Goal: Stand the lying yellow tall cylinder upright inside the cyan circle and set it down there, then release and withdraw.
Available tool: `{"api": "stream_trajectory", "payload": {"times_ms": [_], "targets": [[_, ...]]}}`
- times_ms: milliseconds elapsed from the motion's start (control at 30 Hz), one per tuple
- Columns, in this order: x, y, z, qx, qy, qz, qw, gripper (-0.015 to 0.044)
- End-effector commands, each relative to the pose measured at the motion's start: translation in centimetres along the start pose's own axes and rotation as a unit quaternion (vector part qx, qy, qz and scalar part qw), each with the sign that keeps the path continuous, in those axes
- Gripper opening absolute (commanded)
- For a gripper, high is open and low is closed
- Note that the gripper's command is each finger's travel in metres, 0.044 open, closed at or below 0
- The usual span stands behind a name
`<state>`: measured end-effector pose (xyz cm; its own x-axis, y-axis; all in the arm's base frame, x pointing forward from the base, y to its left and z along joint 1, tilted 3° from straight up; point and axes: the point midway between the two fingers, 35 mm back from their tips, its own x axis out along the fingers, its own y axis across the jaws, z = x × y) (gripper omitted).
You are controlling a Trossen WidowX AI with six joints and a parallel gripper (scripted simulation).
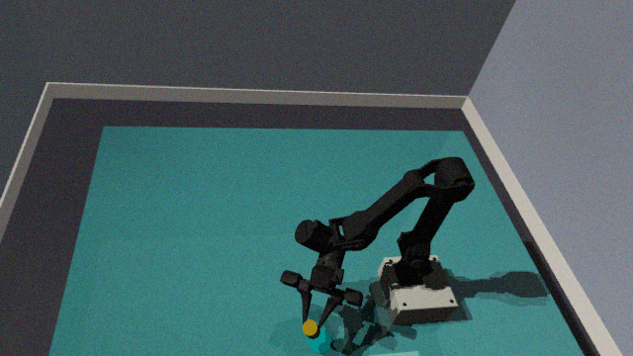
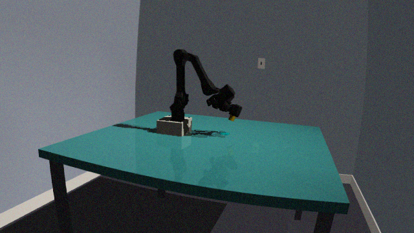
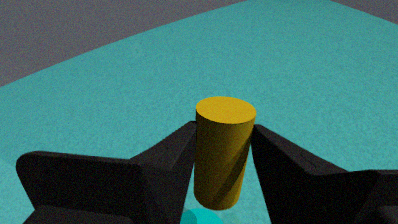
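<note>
My gripper (image 1: 314, 322) (image 2: 233, 116) (image 3: 224, 130) is shut on the yellow tall cylinder (image 1: 310, 327) (image 2: 231, 118) (image 3: 222, 150), gripped across its side. The cylinder hangs in the air, close to upright with a slight tilt, well above the table. The cyan circle (image 1: 320, 341) (image 2: 224, 133) (image 3: 202, 217) lies on the teal table just below the cylinder. In the wrist view only a small part of the circle shows under the cylinder's lower end. Most of the rest is cut off by the bottom edge of the picture.
The arm's white base box (image 1: 420, 292) (image 2: 174, 126) stands on the teal table (image 1: 198, 208) (image 2: 259, 162) to the right of the circle in the top view. The arm's shadow falls on the table around the circle.
</note>
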<state>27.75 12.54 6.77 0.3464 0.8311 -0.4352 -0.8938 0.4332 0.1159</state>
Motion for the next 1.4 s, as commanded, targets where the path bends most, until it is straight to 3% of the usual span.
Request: {"api": "stream_trajectory", "payload": {"times_ms": [0, 1367], "targets": [[-0.3, 0.2, 0.0, -0.002, -0.014, 0.002, 1.000, 0.0105], [-3.2, 2.3, 0.0, -0.057, -0.126, 0.016, 0.990, 0.0105]]}}
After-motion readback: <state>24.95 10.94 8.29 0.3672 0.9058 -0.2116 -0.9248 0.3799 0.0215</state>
